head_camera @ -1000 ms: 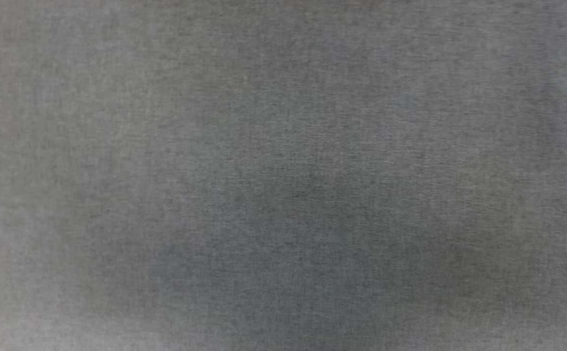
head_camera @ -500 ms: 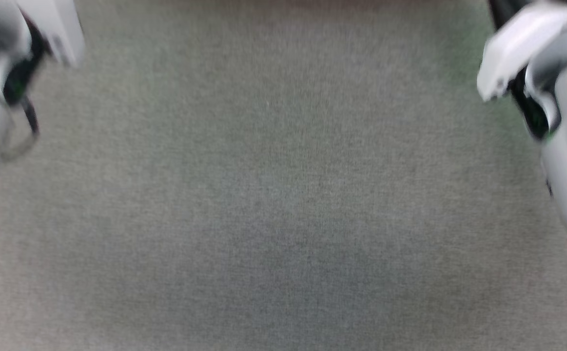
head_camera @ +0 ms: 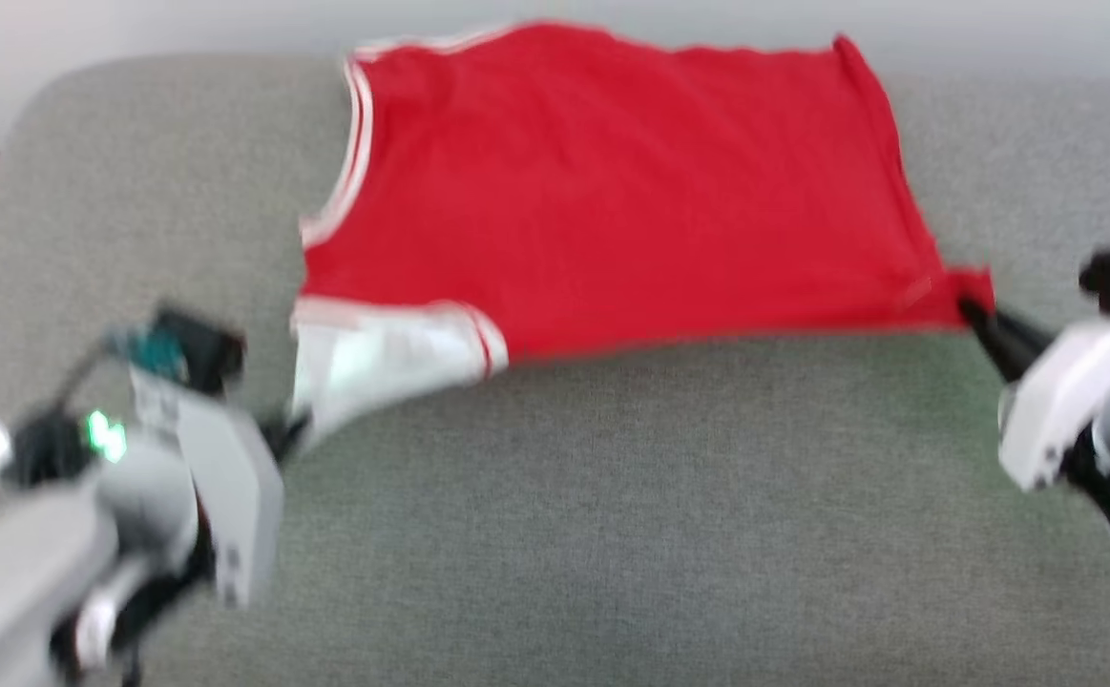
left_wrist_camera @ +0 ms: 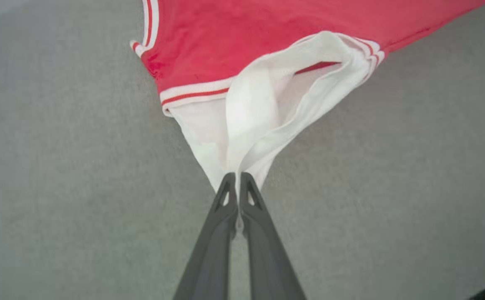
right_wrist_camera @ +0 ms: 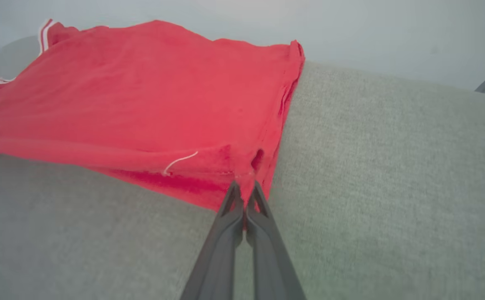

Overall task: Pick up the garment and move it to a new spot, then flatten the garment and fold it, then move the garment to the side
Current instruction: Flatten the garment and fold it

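**Red jersey held at both near corners; flattening in hand.**
It lies spread at the far edge of the grey tabletop. The left pincer pinches the white sleeve, and the right pincer pinches the red hem corner. Relocation appears done; folding and the side move remain. Half a second earlier the head view showed no jersey: the camera has shifted.

Seemingly a bare lab workspace: a grey fabric-covered table against a plain pale backdrop.
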Controlling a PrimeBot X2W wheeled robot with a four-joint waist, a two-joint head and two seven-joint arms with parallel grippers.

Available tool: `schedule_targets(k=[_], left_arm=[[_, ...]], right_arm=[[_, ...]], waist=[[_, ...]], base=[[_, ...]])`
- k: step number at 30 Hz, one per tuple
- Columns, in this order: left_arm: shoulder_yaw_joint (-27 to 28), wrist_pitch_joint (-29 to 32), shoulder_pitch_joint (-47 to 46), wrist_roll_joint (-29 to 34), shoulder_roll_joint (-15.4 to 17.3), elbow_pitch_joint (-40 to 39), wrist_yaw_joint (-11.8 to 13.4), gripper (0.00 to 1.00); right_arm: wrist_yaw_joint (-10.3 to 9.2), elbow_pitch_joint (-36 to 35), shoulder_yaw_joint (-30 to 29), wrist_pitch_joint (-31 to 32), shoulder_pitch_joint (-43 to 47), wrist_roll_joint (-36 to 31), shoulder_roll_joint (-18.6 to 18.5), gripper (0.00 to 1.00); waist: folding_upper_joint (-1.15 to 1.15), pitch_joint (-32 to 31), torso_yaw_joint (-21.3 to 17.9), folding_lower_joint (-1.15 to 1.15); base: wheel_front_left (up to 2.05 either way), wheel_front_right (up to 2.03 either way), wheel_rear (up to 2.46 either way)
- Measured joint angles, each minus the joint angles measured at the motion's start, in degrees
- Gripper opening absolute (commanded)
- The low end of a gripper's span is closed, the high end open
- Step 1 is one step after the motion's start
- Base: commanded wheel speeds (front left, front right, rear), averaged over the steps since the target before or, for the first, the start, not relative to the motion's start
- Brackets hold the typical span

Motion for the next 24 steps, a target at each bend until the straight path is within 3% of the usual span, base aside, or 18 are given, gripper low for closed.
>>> schedule_targets(k=[5,9,18,24], left_arm=[[-1.1,2.1,8.7,-3.9,6.2,-13.4,7.9,0.00],[-2.5,3.3,13.6,-6.8,8.5,-19.7,11.3,0.00],[-4.1,4.5,19.3,-10.4,12.6,-25.9,14.9,0.00],[-1.3,2.9,17.4,-9.1,16.0,-27.0,15.3,0.00]], right_arm=[[0.00,-8.3,-3.7,6.9,9.8,1.9,-0.5,0.00],[-0.01,-14.4,-6.3,12.9,16.2,2.3,-0.5,0.00],[-0.01,-26.3,-11.8,24.2,29.2,3.5,1.3,0.00],[-0.01,-32.2,-16.0,25.3,31.3,1.9,4.3,0.00]], waist=[[0.00,-2.3,0.1,0.00],[0.00,-2.9,0.3,0.00],[0.00,-2.7,0.2,0.00],[0.00,-2.2,-0.4,0.00]], base=[[0.00,0.00,0.00],[0.00,0.00,0.00],[0.00,0.00,0.00],[0.00,0.00,0.00]])
